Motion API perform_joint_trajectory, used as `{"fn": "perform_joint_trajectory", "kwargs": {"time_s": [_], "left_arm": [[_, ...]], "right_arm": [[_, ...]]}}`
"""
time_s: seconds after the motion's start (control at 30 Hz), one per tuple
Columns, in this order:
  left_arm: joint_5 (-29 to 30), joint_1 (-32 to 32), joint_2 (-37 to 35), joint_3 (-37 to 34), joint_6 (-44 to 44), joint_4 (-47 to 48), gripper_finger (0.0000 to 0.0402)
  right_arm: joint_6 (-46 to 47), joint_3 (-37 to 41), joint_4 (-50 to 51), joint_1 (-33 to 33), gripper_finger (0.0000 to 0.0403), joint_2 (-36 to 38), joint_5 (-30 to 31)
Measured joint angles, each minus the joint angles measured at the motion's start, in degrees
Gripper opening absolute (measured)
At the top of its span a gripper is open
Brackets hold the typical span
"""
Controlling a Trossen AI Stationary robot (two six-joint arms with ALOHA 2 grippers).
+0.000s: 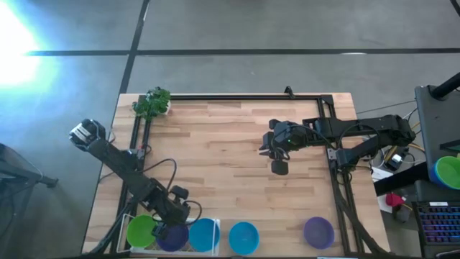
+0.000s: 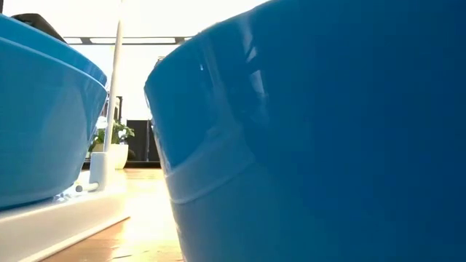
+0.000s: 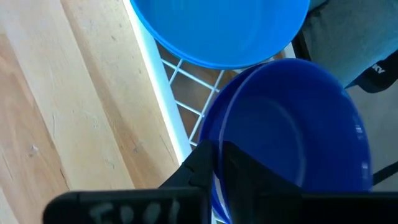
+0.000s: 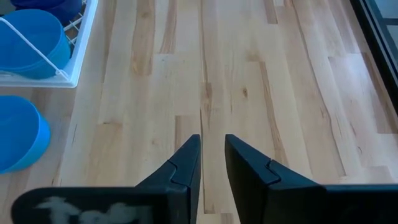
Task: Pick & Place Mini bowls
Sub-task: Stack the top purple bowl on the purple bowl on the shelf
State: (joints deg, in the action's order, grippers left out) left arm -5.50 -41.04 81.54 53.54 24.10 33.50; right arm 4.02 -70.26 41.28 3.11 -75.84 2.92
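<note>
- The left gripper (image 1: 175, 224) was at the near-left corner of the tabletop (image 1: 230, 158), over the white tray (image 1: 123, 229).
- Its jaws were clamped on the rim of the purple bowl (image 3: 292, 137), one finger inside the bowl and one outside; that bowl sat in the tray between the other two.
- The green bowl (image 1: 141, 231) lay at the tray's left end.
- A blue bowl (image 1: 204, 234) lay at the tray's right end, just beside the purple bowl.
- A second blue bowl (image 1: 244, 237) stood on the tabletop just right of the tray, at the near edge.
- A second purple bowl (image 1: 318, 232) stood farther right along the near edge, well apart from the others.
- The right gripper (image 4: 212, 163) was over bare wood at mid-table, right of centre; its jaws were nearly together with a narrow gap, holding nothing.
- A toy plant (image 1: 152, 103) stood at the far-left corner.
</note>
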Motion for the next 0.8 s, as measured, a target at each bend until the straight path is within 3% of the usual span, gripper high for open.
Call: {"fn": "perform_joint_trajectory", "kwargs": {"time_s": [0.47,0.8], "left_arm": [[0.00,0.07,-0.02,0.00,1.49,-0.04,0.0067],[-0.02,0.07,-0.13,0.00,1.27,-0.02,0.0071]], "right_arm": [[0.51,0.00,-0.02,0.00,0.0076,0.01,0.02],[0.48,0.00,-0.03,0.00,0.0072,0.01,0.02]]}}
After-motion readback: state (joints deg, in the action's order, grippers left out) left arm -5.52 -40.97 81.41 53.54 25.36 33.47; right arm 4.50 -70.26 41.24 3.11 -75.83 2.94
